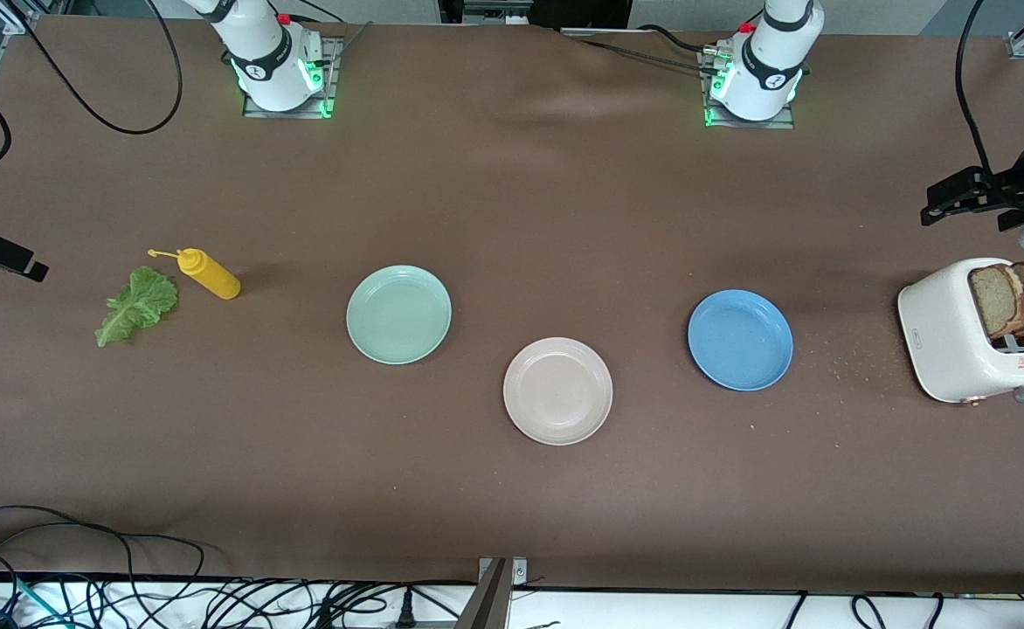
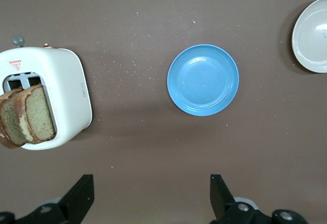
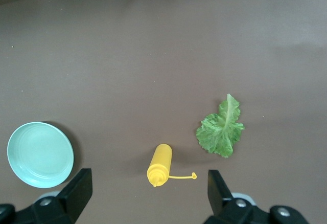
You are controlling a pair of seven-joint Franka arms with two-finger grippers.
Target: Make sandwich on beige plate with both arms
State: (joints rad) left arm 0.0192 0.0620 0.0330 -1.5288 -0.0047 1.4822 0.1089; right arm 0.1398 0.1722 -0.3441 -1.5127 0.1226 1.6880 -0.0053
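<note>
The beige plate (image 1: 557, 390) (image 2: 311, 35) lies bare near the table's middle, nearer the front camera than the other two plates. Two brown bread slices (image 1: 1013, 299) (image 2: 25, 114) stand in a white toaster (image 1: 958, 336) (image 2: 66, 96) at the left arm's end. A green lettuce leaf (image 1: 136, 306) (image 3: 220, 132) lies flat at the right arm's end. My left gripper (image 2: 152, 183) hangs open and holds nothing, high over the bare table between the toaster and the blue plate. My right gripper (image 3: 149, 179) is open and holds nothing, high over the table by a yellow bottle.
A yellow squeeze bottle (image 1: 209, 273) (image 3: 160, 165) lies on its side beside the lettuce. A mint-green plate (image 1: 398, 314) (image 3: 40, 154) and a blue plate (image 1: 740, 340) (image 2: 203, 79) flank the beige one. Crumbs dot the table between the blue plate and the toaster.
</note>
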